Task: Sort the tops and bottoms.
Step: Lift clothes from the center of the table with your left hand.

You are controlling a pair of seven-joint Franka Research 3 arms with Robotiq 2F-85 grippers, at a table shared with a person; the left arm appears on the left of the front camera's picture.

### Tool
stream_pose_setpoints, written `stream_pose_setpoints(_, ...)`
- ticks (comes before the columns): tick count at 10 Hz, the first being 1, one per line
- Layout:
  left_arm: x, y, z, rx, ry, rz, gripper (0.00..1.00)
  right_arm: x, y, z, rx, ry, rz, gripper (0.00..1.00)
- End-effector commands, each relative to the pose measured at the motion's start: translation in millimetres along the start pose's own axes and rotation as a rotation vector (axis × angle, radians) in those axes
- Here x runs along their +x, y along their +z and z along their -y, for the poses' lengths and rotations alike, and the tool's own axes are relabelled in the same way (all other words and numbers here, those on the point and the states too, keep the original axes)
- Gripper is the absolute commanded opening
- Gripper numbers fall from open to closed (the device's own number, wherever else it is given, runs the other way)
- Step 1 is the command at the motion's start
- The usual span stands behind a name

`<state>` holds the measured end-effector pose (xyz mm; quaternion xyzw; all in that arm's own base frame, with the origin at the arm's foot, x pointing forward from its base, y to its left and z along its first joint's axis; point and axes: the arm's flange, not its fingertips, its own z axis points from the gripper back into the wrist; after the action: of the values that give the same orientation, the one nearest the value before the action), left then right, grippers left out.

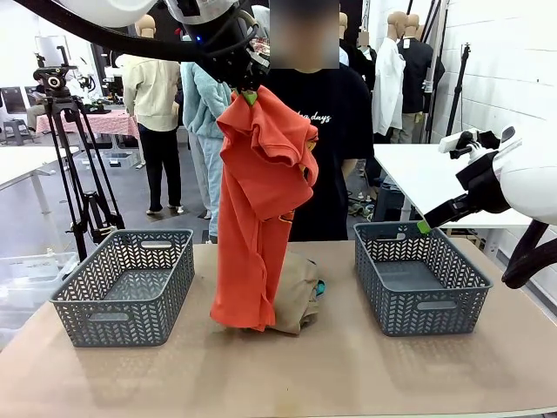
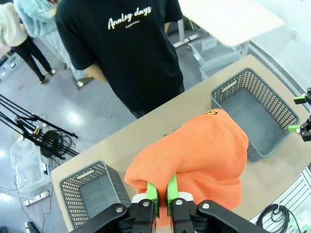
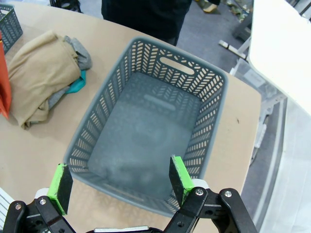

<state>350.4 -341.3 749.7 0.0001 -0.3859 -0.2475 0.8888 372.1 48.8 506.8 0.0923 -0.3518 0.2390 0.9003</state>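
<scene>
Front view, left claw (image 1: 251, 94) holding orange-red T-shirt (image 1: 259, 183) aloft, baskets (image 1: 122, 306) (image 1: 416, 306) either side

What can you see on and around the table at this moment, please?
Orange-red T-shirt: one, orange-red, hanging over mid-table from the left gripper.
Tan garment: one, tan, on top of the mid-table pile.
Grey garment: one, grey, under the tan one.
Teal garment: one, teal, peeking from under the pile.
Baskets: two, grey; left basket and right basket flank the pile.
Table: one, light brown.
Tripod: one, black, far left.
Person: one, black T-shirt, far side.
Left gripper: shut on the T-shirt.
Right gripper: open, over the right basket.
</scene>
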Motion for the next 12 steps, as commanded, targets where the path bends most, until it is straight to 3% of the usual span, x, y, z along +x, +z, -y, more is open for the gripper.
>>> stream_pose_setpoints(1, 0.9, 4.6, -2.4, 0.0, 0.0, 0.008, 0.0, -0.3, -2.8, 1.3, 0.014, -0.013, 0.009, 1.0)
stream_pose_setpoints(12, 0.9, 4.6, -2.4, 0.0, 0.0, 0.008, 0.0, -0.3, -2.8, 1.3, 0.014, -0.013, 0.009, 1.0)
